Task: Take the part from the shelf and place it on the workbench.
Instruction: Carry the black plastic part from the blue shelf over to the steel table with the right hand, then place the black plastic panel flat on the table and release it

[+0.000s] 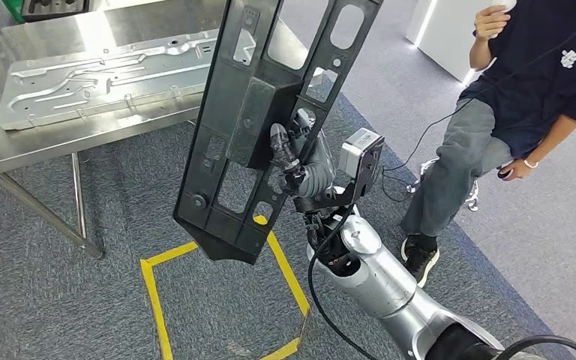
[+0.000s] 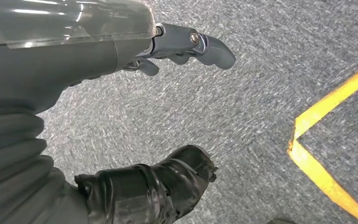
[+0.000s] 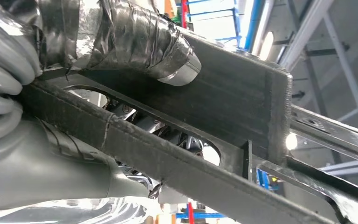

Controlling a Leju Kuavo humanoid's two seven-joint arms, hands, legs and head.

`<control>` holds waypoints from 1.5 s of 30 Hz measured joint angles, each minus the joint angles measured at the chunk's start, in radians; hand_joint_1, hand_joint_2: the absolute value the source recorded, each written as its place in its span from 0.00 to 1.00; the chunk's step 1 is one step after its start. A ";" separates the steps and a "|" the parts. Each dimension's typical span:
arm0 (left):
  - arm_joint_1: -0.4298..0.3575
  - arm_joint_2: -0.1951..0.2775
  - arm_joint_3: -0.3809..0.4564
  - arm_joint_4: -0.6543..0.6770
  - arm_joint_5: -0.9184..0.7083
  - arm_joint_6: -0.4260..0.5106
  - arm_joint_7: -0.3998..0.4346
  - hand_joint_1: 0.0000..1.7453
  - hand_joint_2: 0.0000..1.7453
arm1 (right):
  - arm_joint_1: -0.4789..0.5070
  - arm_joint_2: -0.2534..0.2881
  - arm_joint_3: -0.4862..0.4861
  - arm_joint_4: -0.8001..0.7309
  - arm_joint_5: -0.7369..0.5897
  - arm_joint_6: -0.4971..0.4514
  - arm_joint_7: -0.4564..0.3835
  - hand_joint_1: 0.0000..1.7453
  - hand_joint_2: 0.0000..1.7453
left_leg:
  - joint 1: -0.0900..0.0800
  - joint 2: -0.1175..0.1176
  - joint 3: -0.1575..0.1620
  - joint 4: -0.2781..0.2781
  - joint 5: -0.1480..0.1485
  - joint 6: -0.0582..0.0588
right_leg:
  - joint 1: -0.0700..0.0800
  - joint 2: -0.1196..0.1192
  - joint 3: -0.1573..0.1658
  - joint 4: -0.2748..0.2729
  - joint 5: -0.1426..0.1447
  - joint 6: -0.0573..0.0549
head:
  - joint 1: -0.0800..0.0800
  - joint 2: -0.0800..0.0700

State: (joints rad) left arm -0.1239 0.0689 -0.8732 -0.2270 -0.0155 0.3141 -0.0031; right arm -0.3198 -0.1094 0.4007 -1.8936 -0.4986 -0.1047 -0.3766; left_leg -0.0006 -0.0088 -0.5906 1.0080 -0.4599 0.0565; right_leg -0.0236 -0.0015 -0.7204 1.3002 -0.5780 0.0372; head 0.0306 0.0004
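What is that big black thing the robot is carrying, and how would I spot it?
Start at the steel workbench across the top of the head view, where a silver stamped panel lies flat. In front of it, over the yellow floor tape, the right hand holds the part nearly upright. Unlike the panel, it is a long black frame full of cut-out windows.

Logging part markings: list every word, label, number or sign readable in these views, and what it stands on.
No readable text.
Black part, held by the right hand: no legible marking.
Person's dark shirt: a small white emblem, too small to read.
Metal panel on the workbench: no lettering visible.
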 joint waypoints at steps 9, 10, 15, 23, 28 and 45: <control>-0.003 -0.001 0.000 0.000 0.000 -0.005 0.001 0.00 1.00 | -0.003 -0.001 -0.013 -0.003 -0.001 0.000 0.000 1.00 1.00 | -0.004 -0.009 0.020 0.038 -0.063 -0.037 | -0.002 0.005 0.073 -0.238 0.133 -0.024 | -0.001 0.000; -0.002 0.000 0.000 0.000 0.000 -0.005 0.001 0.00 1.00 | -0.003 -0.001 -0.014 -0.003 -0.001 0.000 0.000 1.00 1.00 | -0.003 -0.006 0.014 0.055 -0.073 -0.042 | -0.004 0.005 0.078 -0.241 0.131 -0.029 | -0.001 0.000; -0.001 -0.001 0.000 0.000 0.000 -0.006 0.002 0.00 1.00 | -0.001 -0.001 -0.014 -0.003 0.000 0.001 0.000 1.00 1.00 | 0.008 0.001 -0.128 0.279 -0.127 -0.064 | -0.005 0.001 0.106 -0.249 0.113 -0.042 | -0.003 0.000; -0.002 0.000 0.000 0.000 0.000 -0.005 0.003 0.00 1.00 | 0.000 -0.001 -0.014 -0.003 0.000 0.001 0.000 1.00 1.00 | -0.005 0.002 -0.042 0.023 0.015 -0.035 | -0.004 0.002 0.146 -0.269 0.086 -0.014 | -0.003 0.000; -0.001 0.000 0.000 0.000 0.000 -0.003 0.005 0.00 1.00 | -0.002 -0.001 -0.014 -0.004 0.000 0.001 0.000 1.00 1.00 | 0.003 0.003 0.003 -0.013 0.012 -0.012 | 0.000 0.001 0.071 -0.112 0.017 -0.002 | 0.002 0.000; -0.002 -0.001 0.000 0.000 0.000 -0.003 0.006 0.00 1.00 | 0.009 0.000 -0.014 -0.006 0.000 0.000 0.002 1.00 1.00 | 0.003 0.002 -0.117 0.285 -0.142 -0.065 | 0.001 0.003 0.104 -0.254 0.120 -0.046 | 0.002 0.000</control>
State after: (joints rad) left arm -0.1258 0.0679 -0.8736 -0.2270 -0.0155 0.3109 0.0028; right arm -0.3111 -0.1097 0.3864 -1.8992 -0.4990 -0.1042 -0.3744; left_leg 0.0022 -0.0064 -0.7074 1.2931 -0.6023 -0.0083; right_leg -0.0231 0.0017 -0.6166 1.0460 -0.4584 -0.0088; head 0.0322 0.0004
